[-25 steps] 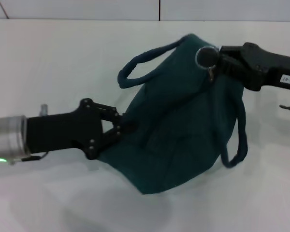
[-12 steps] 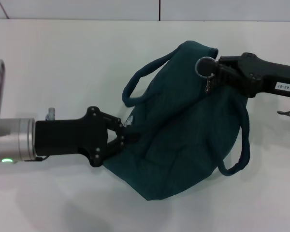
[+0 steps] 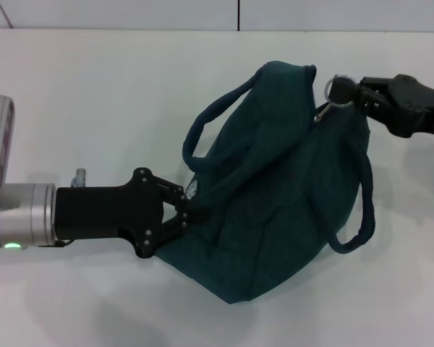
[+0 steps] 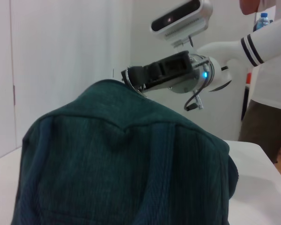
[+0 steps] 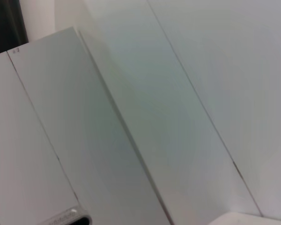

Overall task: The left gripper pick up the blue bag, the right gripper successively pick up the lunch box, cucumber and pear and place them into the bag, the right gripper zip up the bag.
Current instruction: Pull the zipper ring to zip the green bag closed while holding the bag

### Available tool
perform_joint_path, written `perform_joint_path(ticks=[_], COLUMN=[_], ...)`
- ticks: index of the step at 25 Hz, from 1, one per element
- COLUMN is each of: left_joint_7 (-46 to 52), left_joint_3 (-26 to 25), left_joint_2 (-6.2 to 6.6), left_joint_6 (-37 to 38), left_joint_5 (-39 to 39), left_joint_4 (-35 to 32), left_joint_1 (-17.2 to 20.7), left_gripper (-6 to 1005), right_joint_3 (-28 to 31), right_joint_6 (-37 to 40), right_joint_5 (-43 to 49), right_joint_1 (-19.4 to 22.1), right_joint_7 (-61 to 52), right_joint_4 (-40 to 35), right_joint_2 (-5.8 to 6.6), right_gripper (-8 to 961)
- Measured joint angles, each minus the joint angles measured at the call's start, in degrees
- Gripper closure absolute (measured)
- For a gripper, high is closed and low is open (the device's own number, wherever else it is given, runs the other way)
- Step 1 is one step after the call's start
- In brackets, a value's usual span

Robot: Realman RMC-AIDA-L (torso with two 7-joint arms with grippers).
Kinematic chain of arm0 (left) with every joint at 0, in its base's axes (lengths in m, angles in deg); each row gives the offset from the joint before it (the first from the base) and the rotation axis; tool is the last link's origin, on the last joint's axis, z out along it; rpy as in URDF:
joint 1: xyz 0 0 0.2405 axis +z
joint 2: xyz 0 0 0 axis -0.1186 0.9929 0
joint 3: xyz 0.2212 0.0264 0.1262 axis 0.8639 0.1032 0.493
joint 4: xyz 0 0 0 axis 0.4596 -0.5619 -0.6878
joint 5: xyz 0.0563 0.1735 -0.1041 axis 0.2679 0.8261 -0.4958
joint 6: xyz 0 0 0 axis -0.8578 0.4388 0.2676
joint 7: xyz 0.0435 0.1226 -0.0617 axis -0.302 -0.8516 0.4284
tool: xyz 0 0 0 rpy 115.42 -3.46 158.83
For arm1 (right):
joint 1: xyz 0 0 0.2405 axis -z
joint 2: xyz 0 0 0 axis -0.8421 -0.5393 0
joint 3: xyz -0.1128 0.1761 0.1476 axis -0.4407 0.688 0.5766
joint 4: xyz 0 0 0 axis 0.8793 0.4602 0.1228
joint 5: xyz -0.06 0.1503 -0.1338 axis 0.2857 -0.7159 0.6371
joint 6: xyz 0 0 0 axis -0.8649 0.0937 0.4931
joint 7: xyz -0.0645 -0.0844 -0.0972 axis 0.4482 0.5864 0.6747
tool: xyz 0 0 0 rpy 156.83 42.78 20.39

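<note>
Blue bag [image 3: 282, 181] pinched by left gripper [image 3: 182, 211] fingers; right gripper [image 3: 353, 94] at zip ring.

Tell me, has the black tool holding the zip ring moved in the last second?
Yes. In the head view the right tool, shut on the ring pull, has drawn toward the robot's right along the top of the bag, away from the wall seam.

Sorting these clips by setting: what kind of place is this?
Probably a robot lab or test room: a plain white table, a mounted camera overhead, and a standing person beside the bag.
</note>
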Motion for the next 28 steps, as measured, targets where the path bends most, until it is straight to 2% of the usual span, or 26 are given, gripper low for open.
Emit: perform_joint_path(ticks=[17,26,28], left_joint_7=[0.0,0.0,0.0], left_joint_3=[0.3,0.3,-0.3], left_joint_2=[-0.39,-0.36,-0.72], left_joint_6=[0.7,0.7,0.7], left_joint_5=[1.7,1.8,2.0], left_joint_4=[-0.1,-0.1,0.0], left_joint_1=[0.0,-0.2,-0.3], left_gripper=[931,932,932], right_joint_3=[2.7,3.9,3.7], right_joint_6=[-4.0,-6.2,-5.7], right_joint_5=[0.0,0.0,0.0], right_joint_1=[0.2,0.9,0.7], right_joint_7=[2.8,4.3,4.4], right_joint_4=[0.3,0.3,0.3], right_joint_2=[0.0,-0.79,-0.88], right_gripper=[944,944,944])
